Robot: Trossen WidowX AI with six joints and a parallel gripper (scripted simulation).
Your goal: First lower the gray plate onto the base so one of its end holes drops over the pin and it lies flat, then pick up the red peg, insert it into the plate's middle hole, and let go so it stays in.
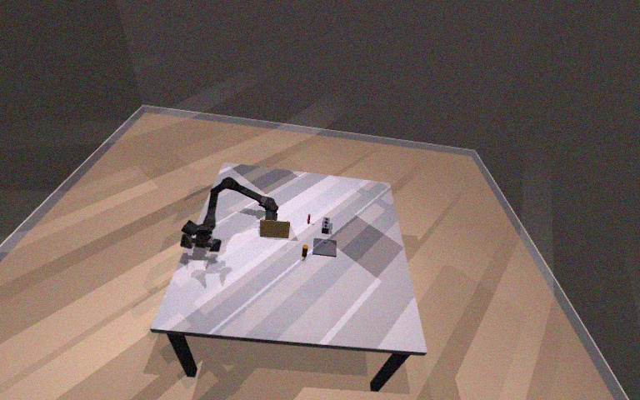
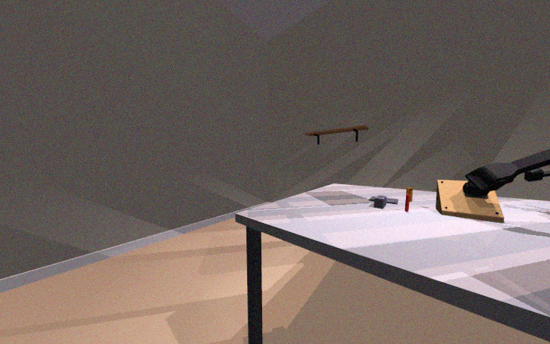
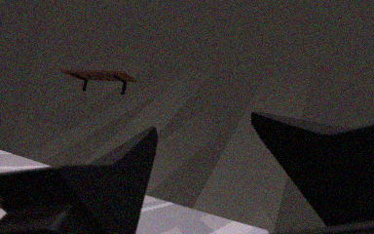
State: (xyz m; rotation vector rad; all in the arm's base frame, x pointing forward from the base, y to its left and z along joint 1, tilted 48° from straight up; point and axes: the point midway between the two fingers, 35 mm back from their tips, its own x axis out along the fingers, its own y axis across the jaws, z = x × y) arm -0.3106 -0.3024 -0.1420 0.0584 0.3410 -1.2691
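A small gray block (image 1: 326, 224) (image 2: 379, 201) with dark holes in its top, apparently the gray plate, stands behind a flat gray square piece (image 1: 324, 248), apparently the base. A tiny mark near the square's back edge may be the pin. The red peg (image 1: 308, 218) (image 2: 407, 203) stands upright to the left of the block in the top view. My gripper (image 3: 203, 124) is open, with nothing between its fingers. Its fingers are plain to see in the top view, well apart from a tan board, but cannot be made out in the exterior view. The gripper is left of the peg and well away from the block.
The tan board (image 1: 274, 229) (image 2: 450, 203) stands tilted at the arm's base, well away from the gripper. An orange-topped cylinder (image 1: 304, 247) (image 2: 409, 194) stands left of the flat square piece in the top view. A brown shelf (image 2: 337, 130) (image 3: 99, 75) is on the wall.
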